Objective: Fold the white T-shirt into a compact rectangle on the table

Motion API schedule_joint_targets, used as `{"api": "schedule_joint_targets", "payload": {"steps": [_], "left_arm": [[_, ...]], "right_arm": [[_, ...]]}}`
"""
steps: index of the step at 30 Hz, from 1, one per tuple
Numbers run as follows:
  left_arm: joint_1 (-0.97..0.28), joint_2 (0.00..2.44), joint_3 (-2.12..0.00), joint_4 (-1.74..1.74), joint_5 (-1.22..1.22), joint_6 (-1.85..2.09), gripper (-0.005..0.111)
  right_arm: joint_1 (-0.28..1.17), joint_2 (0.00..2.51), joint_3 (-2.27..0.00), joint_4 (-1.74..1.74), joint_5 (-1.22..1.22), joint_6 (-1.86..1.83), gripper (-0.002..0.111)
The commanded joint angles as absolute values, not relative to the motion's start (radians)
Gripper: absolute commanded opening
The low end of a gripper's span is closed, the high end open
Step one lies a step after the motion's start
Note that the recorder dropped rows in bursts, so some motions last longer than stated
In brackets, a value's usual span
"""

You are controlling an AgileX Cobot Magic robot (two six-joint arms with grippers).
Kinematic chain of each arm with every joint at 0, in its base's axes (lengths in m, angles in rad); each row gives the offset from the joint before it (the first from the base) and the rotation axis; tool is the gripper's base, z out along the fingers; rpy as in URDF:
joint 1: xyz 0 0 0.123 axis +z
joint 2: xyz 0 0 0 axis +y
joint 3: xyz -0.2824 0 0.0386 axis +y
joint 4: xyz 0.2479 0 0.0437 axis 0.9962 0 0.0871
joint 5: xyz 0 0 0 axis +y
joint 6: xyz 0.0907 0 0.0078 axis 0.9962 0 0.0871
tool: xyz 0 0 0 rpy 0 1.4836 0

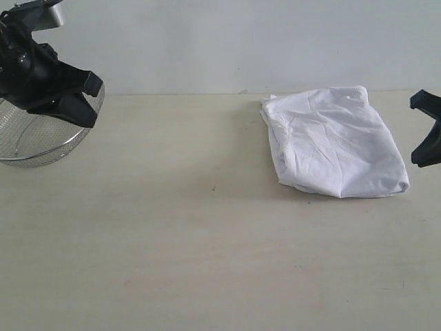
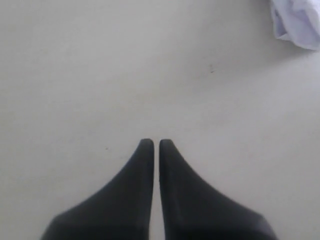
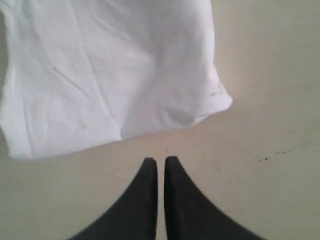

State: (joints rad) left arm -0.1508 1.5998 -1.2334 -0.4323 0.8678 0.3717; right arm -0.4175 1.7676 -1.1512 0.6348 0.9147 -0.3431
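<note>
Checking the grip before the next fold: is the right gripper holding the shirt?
No, the right gripper is shut on nothing, with a strip of bare table between its tips and the shirt.

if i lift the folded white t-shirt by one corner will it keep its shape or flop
Probably flop: the white T-shirt is thin, creased cloth in loose layers, so the fold would likely fall open. It looks light; pushed across the smooth table, it would probably bunch up rather than slide as a block.
</note>
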Motion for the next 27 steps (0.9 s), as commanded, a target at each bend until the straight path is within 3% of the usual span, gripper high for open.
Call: {"api": "schedule_joint_targets", "payload": {"steps": [1,17,27], "left_arm": [[-0.15,1.531,-1.17,-0.55,0.829,0.423,0.004],[-0.15,0.997,-0.768,-0.633,0.455,0.392,0.004],[-0.15,0.823,-0.583,-0.68,0.404,0.392,0.004]], "right_arm": [[-0.419,1.609,-1.003,0.726,0.833,-0.402,0.0],[-0.419,1.065,-0.596,1.034,0.633,-0.734,0.0],[-0.419,1.0,-0.564,1.036,0.666,-0.73,0.0]]}}
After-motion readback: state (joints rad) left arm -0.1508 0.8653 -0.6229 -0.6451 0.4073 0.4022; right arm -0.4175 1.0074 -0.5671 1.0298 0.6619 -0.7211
